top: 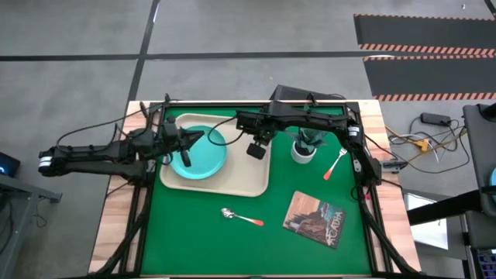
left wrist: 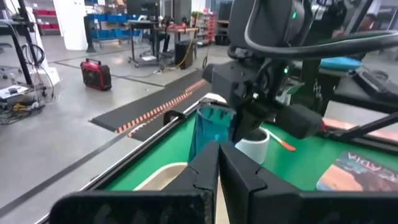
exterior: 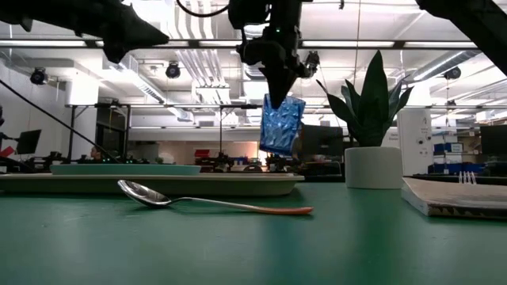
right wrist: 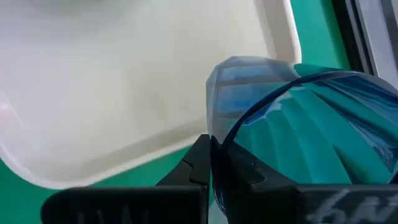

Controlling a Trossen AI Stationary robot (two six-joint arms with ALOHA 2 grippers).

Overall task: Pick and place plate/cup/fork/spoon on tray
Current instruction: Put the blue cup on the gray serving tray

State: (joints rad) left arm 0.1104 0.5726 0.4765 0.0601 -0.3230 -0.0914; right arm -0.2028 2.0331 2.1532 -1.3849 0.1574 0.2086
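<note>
The translucent blue cup [exterior: 281, 125] hangs in the air over the right end of the beige tray [exterior: 238, 184], with my right gripper [exterior: 277, 85] shut on it. The teal plate [top: 203, 159] lies flat on the tray's left part. My left gripper [left wrist: 219, 163] is shut and empty; it points level above the plate [top: 194, 141]. The spoon [exterior: 207, 203] lies on the green mat in front of the tray, bowl up. The fork [top: 335, 164] lies flat on the mat, right of the plant pot. My right gripper pinches the cup's wall at its rim [right wrist: 225, 144]; one finger seems to be inside the cup and one outside. The fingers slant steeply down from above. The cup hangs tilted below them, lifted clear of the tray [right wrist: 124, 93].
A white pot with a green plant [top: 304, 151] stands just right of the tray. A picture-covered book [top: 314, 219] lies near the table's front right. The black frame posts [top: 364, 167] run along the table's sides.
</note>
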